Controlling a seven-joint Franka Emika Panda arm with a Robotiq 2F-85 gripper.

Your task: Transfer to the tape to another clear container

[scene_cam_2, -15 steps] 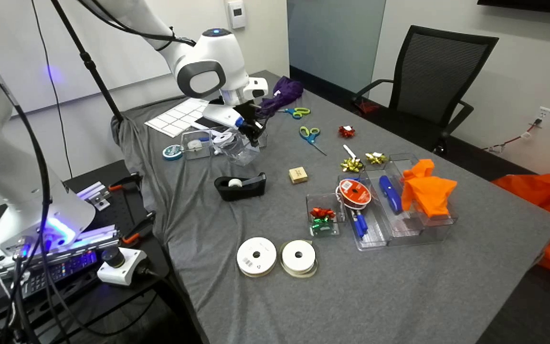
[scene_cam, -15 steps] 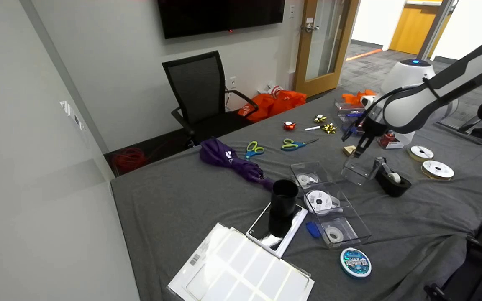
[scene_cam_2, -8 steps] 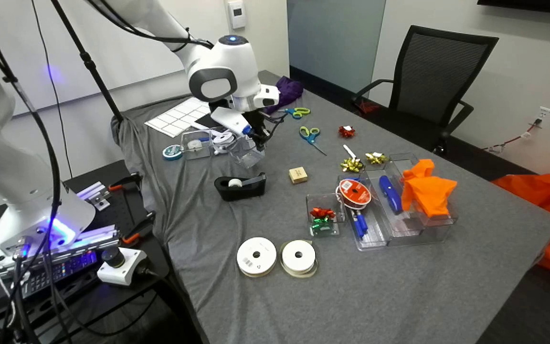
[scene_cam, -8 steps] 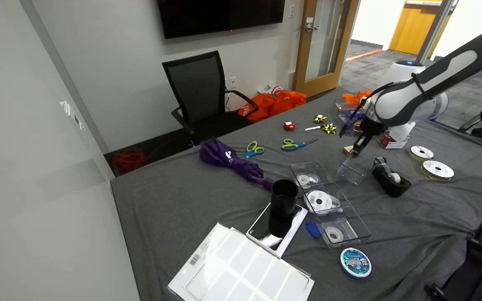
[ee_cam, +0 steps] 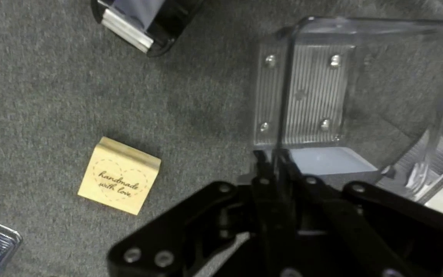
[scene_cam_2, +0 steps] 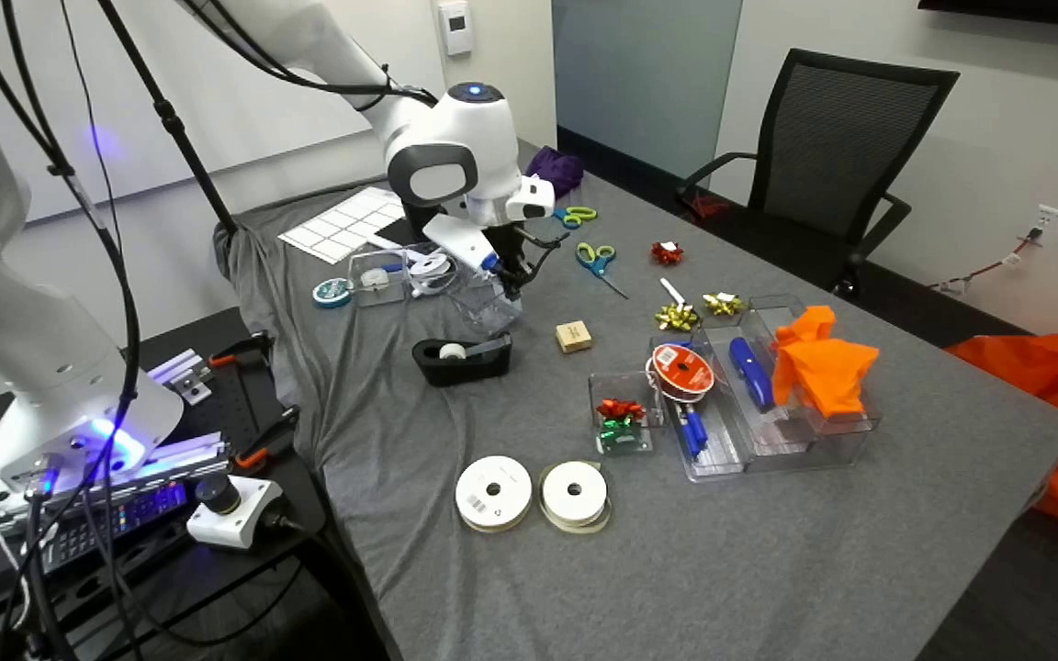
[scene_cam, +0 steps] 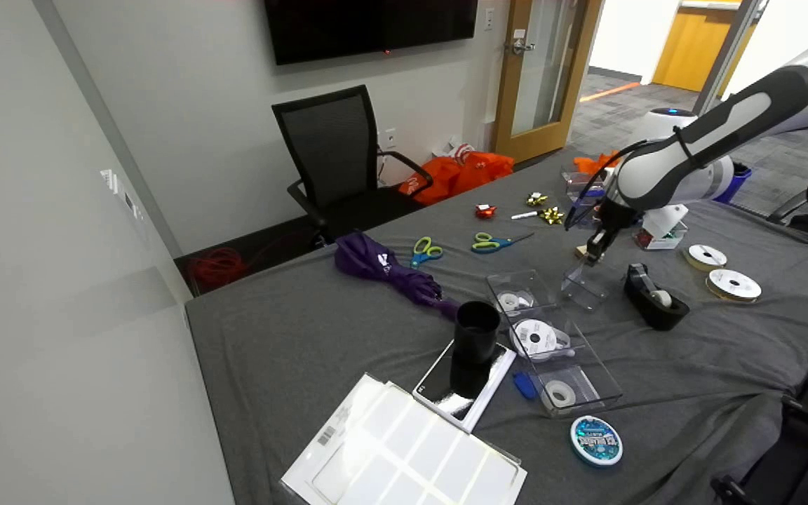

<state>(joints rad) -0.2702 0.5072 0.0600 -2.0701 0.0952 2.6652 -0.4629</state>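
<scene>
"While the black two-fingered gripper (ee_cam: pixel 271 154) was above the grey tablecloth (ee_cam: pixel 190 96), what did it hold?"

"It was clamped on one wall of a small clear plastic box (ee_cam: pixel 316 92), and this box was tilted. Whether it touched the cloth, I could not tell."

"And where was the tape?"

"Which roll was meant, I could not say. In an exterior view, a small white ring-shaped roll (scene_cam: pixel 549 394) lay in the near end compartment of the long clear plastic tray (scene_cam: pixel 583 384), and a second white ring-shaped roll (scene_cam: pixel 502 301) lay in the far one. A large white spool (scene_cam: pixel 527 344) lay between them."

"What stood around?"

"The black tape dispenser (scene_cam: pixel 656 312) and the pale wooden block (ee_cam: pixel 117 179) were near the box, but apart from it."
</scene>
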